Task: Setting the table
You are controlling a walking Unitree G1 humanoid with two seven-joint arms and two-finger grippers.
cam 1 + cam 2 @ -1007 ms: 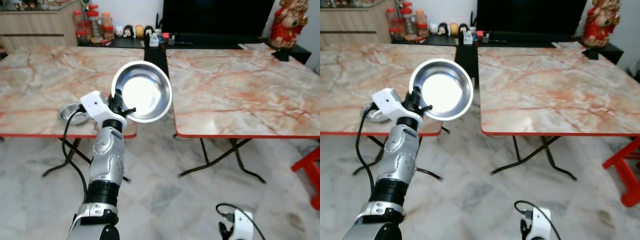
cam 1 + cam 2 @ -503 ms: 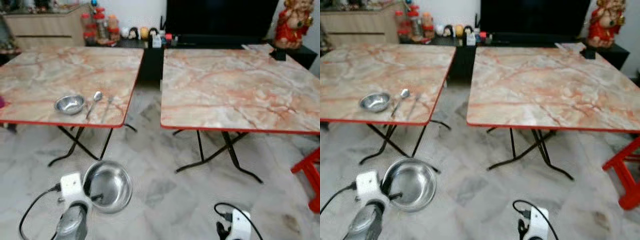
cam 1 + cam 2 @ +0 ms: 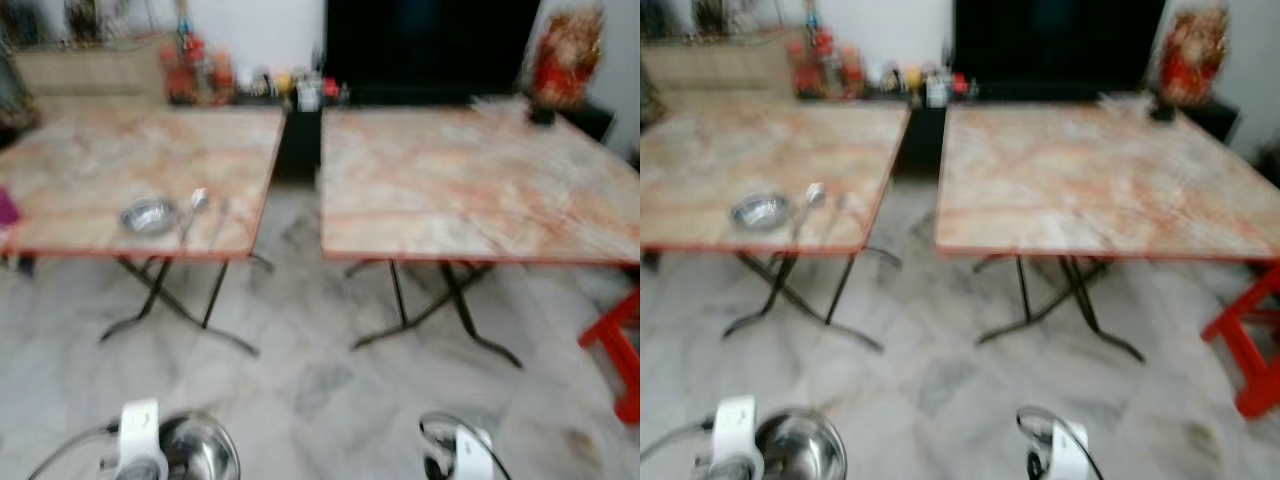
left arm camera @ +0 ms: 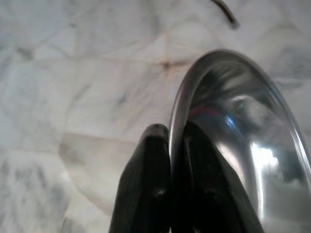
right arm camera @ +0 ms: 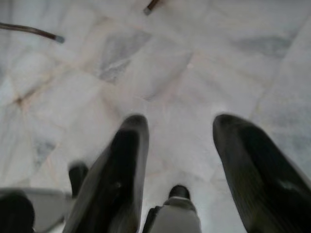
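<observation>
Steel bowl (image 4: 243,145) low over the marble floor (image 4: 73,73), rim clamped between the left pincer (image 4: 170,160) fingers. Right pincer (image 5: 180,160) hangs spread apart, holding nothing. Ahead, small bowl (image 3: 148,215) and spoon (image 3: 193,207) lie on the left table (image 3: 90,170).

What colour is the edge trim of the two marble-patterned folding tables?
Red edge trim, clearest in the left eye view.

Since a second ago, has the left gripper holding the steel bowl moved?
Yes. The left gripper dropped with the steel bowl from the left table's edge to near the floor.
</observation>
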